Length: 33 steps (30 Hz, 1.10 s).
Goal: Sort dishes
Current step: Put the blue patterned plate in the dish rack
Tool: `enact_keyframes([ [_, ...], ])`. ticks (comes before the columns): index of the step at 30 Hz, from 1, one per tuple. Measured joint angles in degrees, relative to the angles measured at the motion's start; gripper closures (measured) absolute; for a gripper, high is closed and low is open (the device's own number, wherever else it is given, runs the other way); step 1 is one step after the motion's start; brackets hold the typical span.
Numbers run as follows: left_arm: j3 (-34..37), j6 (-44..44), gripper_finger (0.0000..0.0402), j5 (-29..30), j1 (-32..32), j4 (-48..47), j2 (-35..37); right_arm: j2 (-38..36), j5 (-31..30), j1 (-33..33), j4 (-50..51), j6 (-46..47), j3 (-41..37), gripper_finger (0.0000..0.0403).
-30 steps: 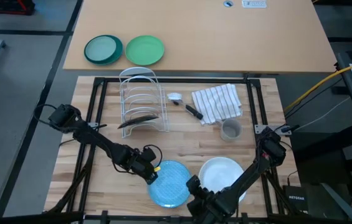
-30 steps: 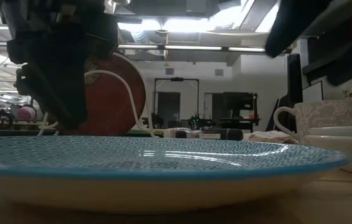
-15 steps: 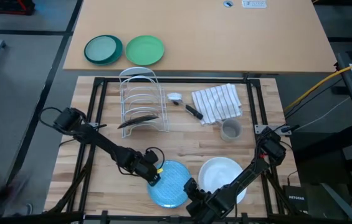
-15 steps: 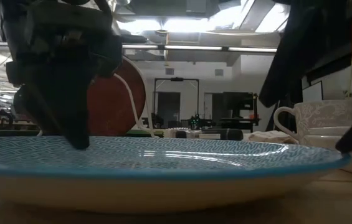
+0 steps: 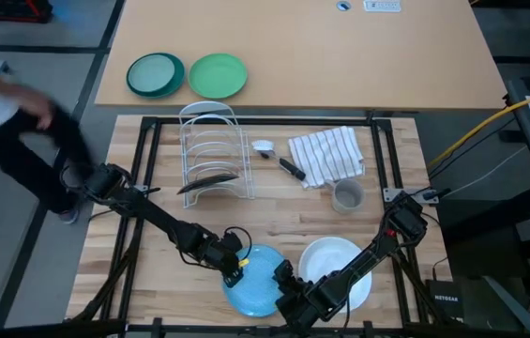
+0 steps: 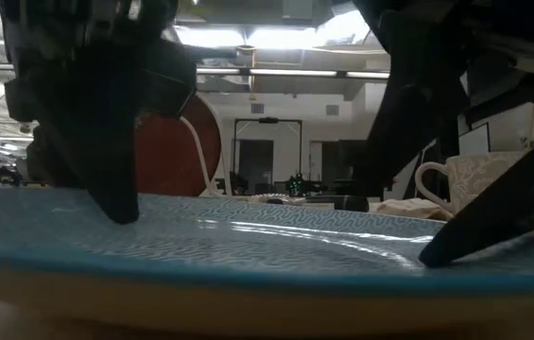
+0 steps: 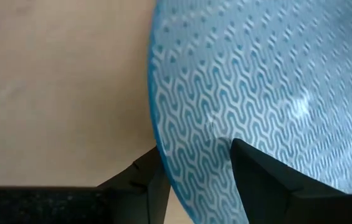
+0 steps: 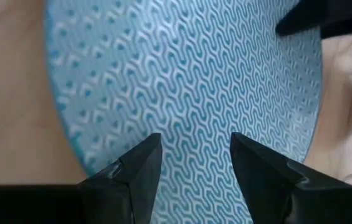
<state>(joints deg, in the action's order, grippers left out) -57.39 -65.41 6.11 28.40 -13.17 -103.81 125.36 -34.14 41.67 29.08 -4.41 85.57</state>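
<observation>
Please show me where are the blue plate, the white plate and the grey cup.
blue plate (image 5: 257,282): high view, bare patterned centre.
white plate (image 5: 332,258): high view, bare inner part, beside the blue plate.
grey cup (image 5: 346,196): high view, on its rim, near the striped cloth.
</observation>
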Motion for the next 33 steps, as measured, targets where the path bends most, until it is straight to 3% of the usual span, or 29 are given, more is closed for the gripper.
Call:
enact_keyframes([
  [14, -0.25, 3.95, 0.0358, -0.03, -0.96, 3.94, 0.56, 0.01, 0.03, -0.61, -4.76, -0.37, -2.63, 0.0205],
  [19, -0.33, 4.63, 0.0366, -0.08, -1.4, 4.0, 0.98, 0.11, -1.31, -0.61, -3.41, -0.6, -1.41, 0.0205],
  [26, -0.35, 6.03, 0.0396, -0.12, -2.39, 4.12, 3.32, 0.63, -7.81, -0.05, 3.01, -6.57, 4.4, 0.0205],
  [33, -0.28, 10.79, 0.04, 1.38, -3.29, 2.86, 7.3, 0.22, -17.97, 0.84, 17.34, -8.09, 13.02, 0.0205],
])
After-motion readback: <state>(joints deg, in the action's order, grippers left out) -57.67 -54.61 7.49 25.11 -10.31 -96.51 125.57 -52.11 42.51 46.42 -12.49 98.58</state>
